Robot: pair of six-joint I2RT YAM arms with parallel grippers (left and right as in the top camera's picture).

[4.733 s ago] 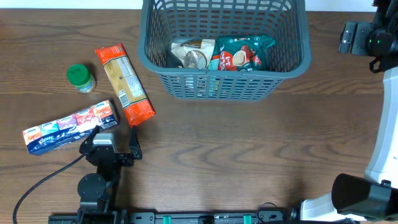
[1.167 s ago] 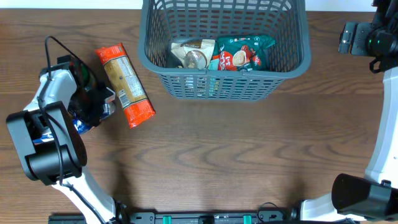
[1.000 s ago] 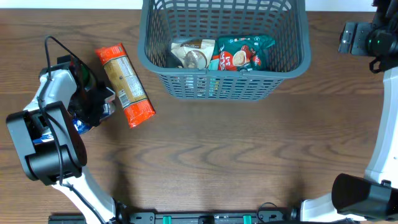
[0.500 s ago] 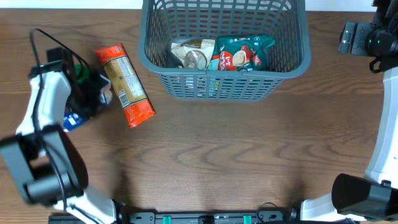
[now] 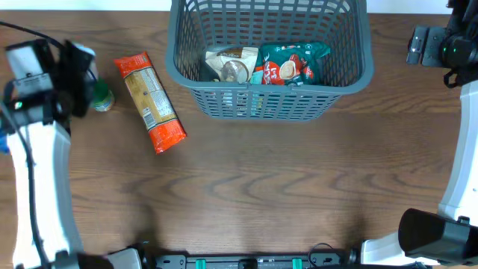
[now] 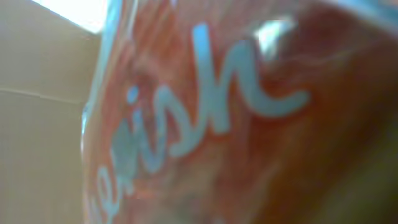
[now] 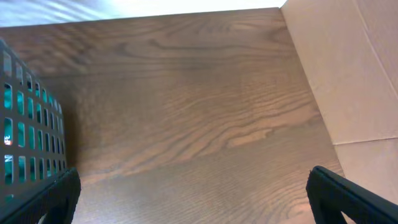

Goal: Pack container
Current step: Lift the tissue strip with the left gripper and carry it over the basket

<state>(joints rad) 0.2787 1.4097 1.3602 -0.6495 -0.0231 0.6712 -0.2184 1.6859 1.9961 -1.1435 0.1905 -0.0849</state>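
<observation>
Far left, the left gripper (image 5: 73, 66) is raised, an orange packet (image 6: 205, 124) filling its wrist view and hiding the fingers, so I can't tell the grip. Best carry it rightward, high over the rim, then lower. The container (image 5: 269, 81) sits well to its right. The right gripper (image 7: 194, 202) gapes wide just past the container's right wall.

Bright, even overhead; left wrist view blurred, packet (image 6: 205, 124) too close.

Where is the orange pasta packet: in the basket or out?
Out. The orange pasta packet lies flat on the table, left of the grey basket, not touching it.
</observation>
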